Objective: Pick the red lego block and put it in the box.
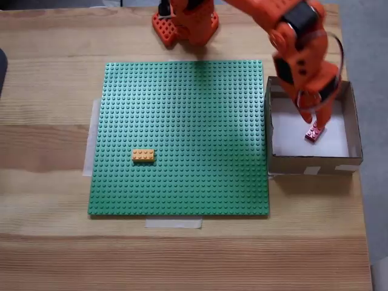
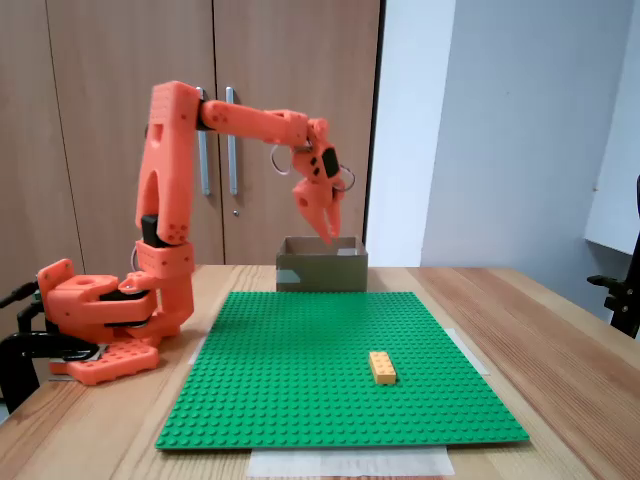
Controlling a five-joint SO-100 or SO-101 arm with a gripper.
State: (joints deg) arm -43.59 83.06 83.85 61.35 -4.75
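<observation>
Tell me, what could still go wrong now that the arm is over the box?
The red lego block lies on the box floor right under the gripper. If it sticks to the jaws, it might lift out again. The arm hangs close above the box's walls and could nudge the box on withdrawing.

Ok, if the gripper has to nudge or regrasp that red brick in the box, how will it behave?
Probably stiff and light: the red lego block looks like small hard plastic. Its flat, boxy shape shouldn't roll, though smooth sides may slip between the gripper fingers. On the box's white floor it would likely slide when pushed.
</observation>
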